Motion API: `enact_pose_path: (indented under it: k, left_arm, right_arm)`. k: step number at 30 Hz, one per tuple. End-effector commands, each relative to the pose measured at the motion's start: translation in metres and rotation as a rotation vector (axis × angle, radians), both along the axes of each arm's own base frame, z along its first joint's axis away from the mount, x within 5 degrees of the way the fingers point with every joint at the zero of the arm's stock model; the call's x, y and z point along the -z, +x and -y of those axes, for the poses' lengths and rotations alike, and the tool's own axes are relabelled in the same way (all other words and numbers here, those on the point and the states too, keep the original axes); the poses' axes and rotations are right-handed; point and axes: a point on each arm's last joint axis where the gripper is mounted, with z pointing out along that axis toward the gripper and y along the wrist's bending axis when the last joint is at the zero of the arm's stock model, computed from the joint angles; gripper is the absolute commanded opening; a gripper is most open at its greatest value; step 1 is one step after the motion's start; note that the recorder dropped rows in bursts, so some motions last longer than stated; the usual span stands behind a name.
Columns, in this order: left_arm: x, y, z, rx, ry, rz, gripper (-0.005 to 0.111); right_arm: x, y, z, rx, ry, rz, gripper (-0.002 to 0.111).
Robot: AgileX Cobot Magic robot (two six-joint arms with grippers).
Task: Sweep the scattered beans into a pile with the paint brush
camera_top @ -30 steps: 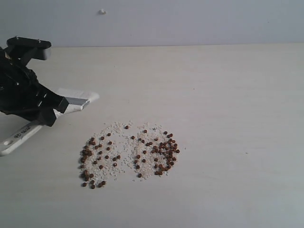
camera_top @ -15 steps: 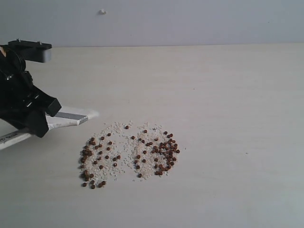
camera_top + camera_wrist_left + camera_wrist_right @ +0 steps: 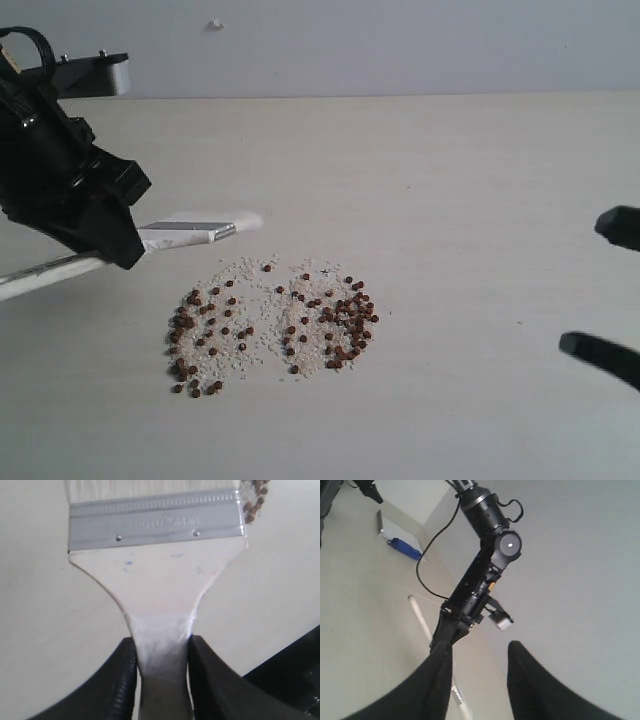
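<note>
Tabletop: a broad, pale, wood-grained table (image 3: 480, 170) under a plain grey wall.
Left gripper: the black left gripper (image 3: 120, 240) is clamped on the brush's narrow handle neck, one jaw on each side in the wrist view (image 3: 162, 680).
Paint brush: a wide, flat paint brush (image 3: 190, 233) with a pale wooden handle, silver metal ferrule and off-white bristles. In the exterior view it lies almost level, handle to the left and bristles to the right.
Beans: dozens of tiny round reddish-brown beans (image 3: 350, 322) are spread in two loose patches near the table's middle, mingled with fine white crumbs (image 3: 262, 335); they are not gathered into one heap.
Right gripper: the black right gripper (image 3: 602, 288) is at the far right edge, well apart from the beans, fingers spread and holding nothing.
Key relation: the beans lie just beyond and below the bristle tips in the exterior view, so the brush-holding left arm is nearer. A stroke across the brush's flat face probably suits.
</note>
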Motion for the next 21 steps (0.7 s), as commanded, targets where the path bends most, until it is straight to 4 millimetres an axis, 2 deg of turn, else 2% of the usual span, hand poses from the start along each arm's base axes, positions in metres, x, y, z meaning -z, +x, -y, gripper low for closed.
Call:
enact_pose_path:
  k: [1,4,7,9,11,13,15,21]
  left_arm:
    - [-0.012,0.001,0.007,-0.008,-0.072,0.008,0.000]
    - [-0.016,0.002,0.009,-0.010,-0.096,0.012,0.000]
    - [-0.021,0.004,0.012,-0.014,-0.119,0.020,0.000]
    - [-0.024,0.002,0.015,-0.017,-0.161,0.003,0.000]
    - [-0.024,0.002,0.016,-0.016,-0.178,-0.003,0.000]
    - [-0.024,0.002,0.016,-0.015,-0.175,-0.001,0.000]
    - [-0.024,0.002,0.016,-0.002,-0.173,0.005,0.000]
    - [-0.012,0.007,0.019,0.018,-0.157,-0.018,0.000]
  right_arm:
    - [0.000,-0.005,-0.002,-0.067,-0.021,-0.004,0.046]
    - [0.001,-0.007,-0.003,-0.104,-0.038,0.022,0.048]
    - [0.002,-0.001,-0.005,-0.147,-0.039,-0.031,0.047]
    - [0.006,0.014,-0.007,-0.172,-0.068,-0.085,0.048]
    - [0.007,0.034,-0.012,-0.210,-0.155,-0.106,0.054]
    - [0.005,0.060,-0.023,-0.212,-0.251,-0.090,0.062]
    - [0.005,0.078,-0.035,-0.199,-0.317,-0.010,0.064]
    - [0.010,0.091,-0.069,-0.269,-0.452,0.210,0.064]
